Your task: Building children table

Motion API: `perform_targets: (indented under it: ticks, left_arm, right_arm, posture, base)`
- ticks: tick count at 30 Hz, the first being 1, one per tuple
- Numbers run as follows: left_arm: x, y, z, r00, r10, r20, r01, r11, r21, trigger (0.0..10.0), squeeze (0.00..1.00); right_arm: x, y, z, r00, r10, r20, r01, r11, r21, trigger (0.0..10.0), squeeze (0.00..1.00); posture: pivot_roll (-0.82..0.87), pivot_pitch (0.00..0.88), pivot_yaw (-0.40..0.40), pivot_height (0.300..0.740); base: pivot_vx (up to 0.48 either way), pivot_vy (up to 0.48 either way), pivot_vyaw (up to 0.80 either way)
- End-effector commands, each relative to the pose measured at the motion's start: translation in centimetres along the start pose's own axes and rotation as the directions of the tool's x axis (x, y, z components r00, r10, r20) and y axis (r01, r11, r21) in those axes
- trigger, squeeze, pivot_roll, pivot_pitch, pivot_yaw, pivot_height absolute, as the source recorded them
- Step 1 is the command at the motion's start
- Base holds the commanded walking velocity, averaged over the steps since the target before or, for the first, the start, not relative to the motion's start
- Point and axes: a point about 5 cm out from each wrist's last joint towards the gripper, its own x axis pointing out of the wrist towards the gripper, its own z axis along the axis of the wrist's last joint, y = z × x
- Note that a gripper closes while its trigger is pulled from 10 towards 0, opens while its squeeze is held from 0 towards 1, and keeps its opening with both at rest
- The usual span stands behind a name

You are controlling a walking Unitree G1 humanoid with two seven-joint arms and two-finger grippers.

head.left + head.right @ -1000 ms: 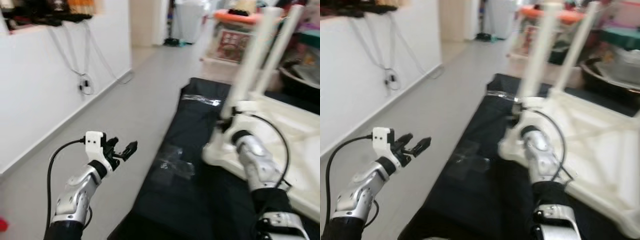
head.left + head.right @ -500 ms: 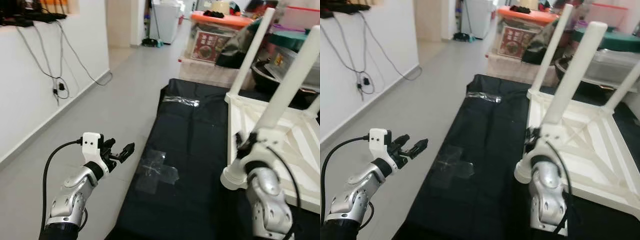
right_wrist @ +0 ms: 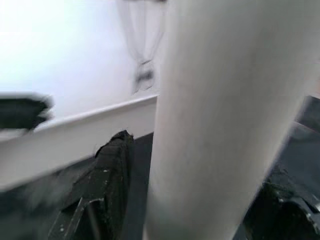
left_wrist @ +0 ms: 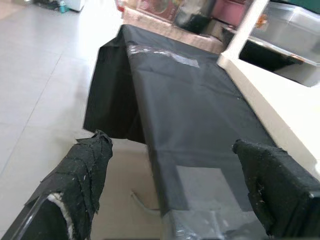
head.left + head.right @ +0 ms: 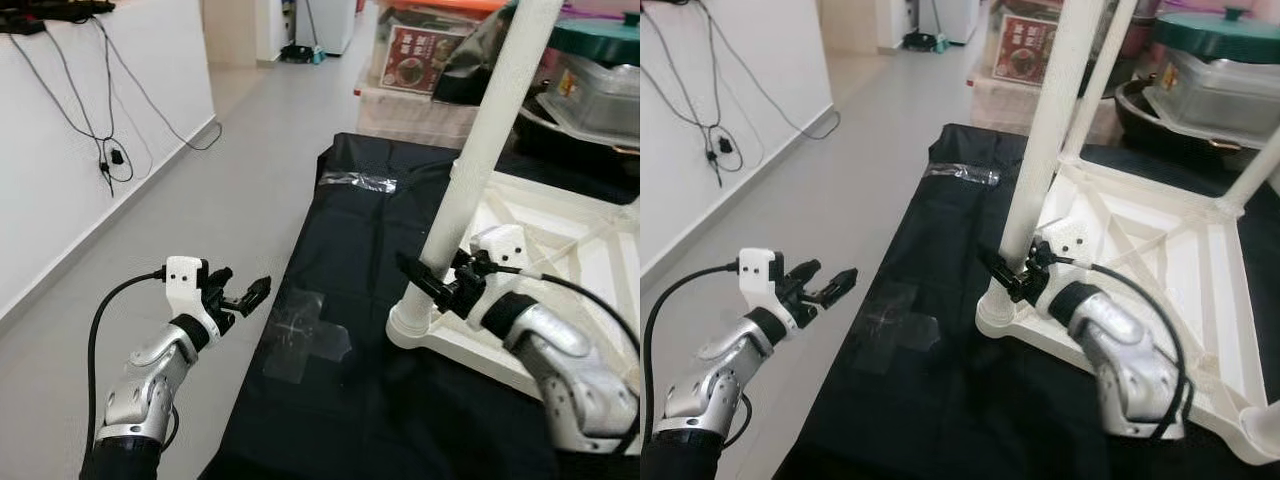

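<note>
A white children's table (image 5: 1140, 235) lies upside down on a black sheet (image 5: 350, 400), its legs pointing up. My right gripper (image 5: 427, 285) is at the base of the nearest leg (image 5: 480, 150), just above the table's corner. In the right wrist view the leg (image 3: 210, 115) stands between the two black fingers (image 3: 102, 187), which close on its sides. My left gripper (image 5: 250, 295) hangs open and empty over the grey floor beside the sheet's left edge. In the left wrist view, the left gripper (image 4: 175, 200) spreads wide above a taped patch.
A clear tape patch (image 5: 305, 335) sticks to the sheet near the left gripper. A white wall (image 5: 60, 150) with hanging cables (image 5: 110, 150) runs along the left. Storage boxes (image 5: 420, 60) and a green-lidded container (image 5: 1220, 60) stand behind the table.
The camera has swung and steadied, so the whole picture shifted. The right gripper, earlier hidden behind its wrist, now shows clamped low on the leg. The left arm holds about the same pose.
</note>
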Motion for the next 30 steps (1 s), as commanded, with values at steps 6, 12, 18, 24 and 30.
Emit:
perform_targets:
  ticks: [6, 12, 18, 24, 30]
  left_arm:
    - [0.0, -0.2, -0.3, 1.000, 0.003, -0.002, -0.003, 1.000, -0.009, 10.0, 0.00]
    - [-0.1, -0.2, -0.3, 1.000, 0.003, -0.002, -0.003, 1.000, -0.009, 10.0, 0.00]
    - [-0.2, 0.0, -0.2, 1.000, -0.001, -0.004, 0.001, 1.000, -0.008, 10.0, 0.00]
    - [-0.3, 0.0, -0.1, 1.000, -0.001, -0.002, 0.001, 1.000, -0.010, 10.0, 0.00]
    - [-0.2, 0.0, -0.2, 1.000, -0.005, -0.004, 0.005, 1.000, -0.010, 10.0, 0.00]
  right_arm:
    - [4.4, -0.2, -1.2, 0.994, -0.111, -0.013, 0.112, 0.987, 0.115, 0.0, 0.00]
    - [2.8, -2.7, -4.2, 0.795, -0.566, -0.216, 0.602, 0.781, 0.169, 0.0, 0.00]
    - [-4.7, -2.7, -7.9, 0.271, -0.887, -0.375, 0.955, 0.296, -0.010, 0.0, 0.00]
    - [-5.8, -1.1, -7.5, 0.221, -0.916, -0.334, 0.968, 0.247, -0.036, 0.0, 0.00]
    - [-3.6, 0.2, -8.2, 0.302, -0.790, -0.534, 0.951, 0.288, 0.113, 10.0, 0.00]
  posture:
    - [-0.04, 0.000, -0.100, 0.740]
    - [-0.05, 0.000, -0.089, 0.740]
    - [-0.07, 0.000, -0.075, 0.740]
    - [-0.08, 0.000, -0.065, 0.740]
    - [-0.09, 0.000, -0.070, 0.740]
  base:
    - [0.000, 0.000, 0.00]
    - [0.000, 0.000, 0.00]
    - [0.000, 0.000, 0.00]
    - [0.000, 0.000, 0.00]
    - [0.000, 0.000, 0.00]
